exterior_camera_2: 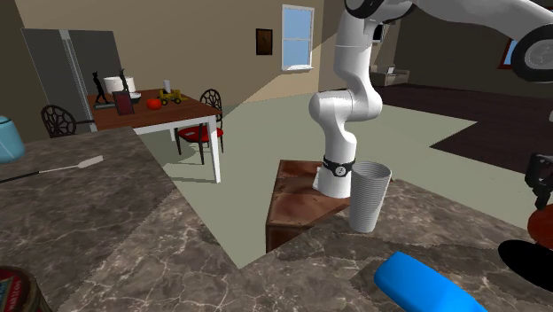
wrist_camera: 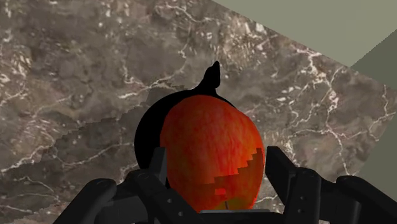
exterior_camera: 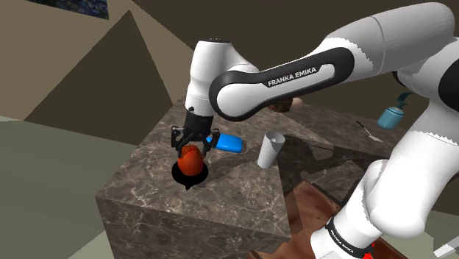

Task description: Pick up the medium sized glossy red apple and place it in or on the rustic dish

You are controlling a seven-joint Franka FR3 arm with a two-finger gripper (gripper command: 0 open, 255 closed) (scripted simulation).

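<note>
A: Counts, quick.

B: One round glossy apple (exterior_camera: pixel 191 162), red shading to orange. One flat dish (exterior_camera: pixel 179 175), drawn plain black, roundish with a small pointed tab on its rim. One all-black two-finger gripper (exterior_camera: pixel 192 152). One pale grey ribbed cup (exterior_camera: pixel 269 149), tapered and upright. One bright blue flat slab with rounded corners (exterior_camera: pixel 229 142). One light-blue pot with a handle (exterior_camera: pixel 390 116), well apart from the rest, at the far end in the shoulder view.

A: What do they sit on?

B: A brown-grey stone-look counter (exterior_camera: pixel 243 191), polished, with white veins. It is a blocky L shape with a cut-out corner.

A: Textures?

B: The apple has faint streaks on its skin and a yellowish patch low down in the wrist view. The dish has no visible texture. The cup has fine horizontal ridges.

A: And the gripper?

B: It is pinching the apple, one finger pressed on each side, as the wrist view shows.

A: Where is the apple, then?

B: Between the fingertips, straight over the dish, whose black edge rings it on the far side. Whether the apple touches the dish cannot be told. The slab lies just beside the dish, and the cup stands near it, beyond the slab.
</note>
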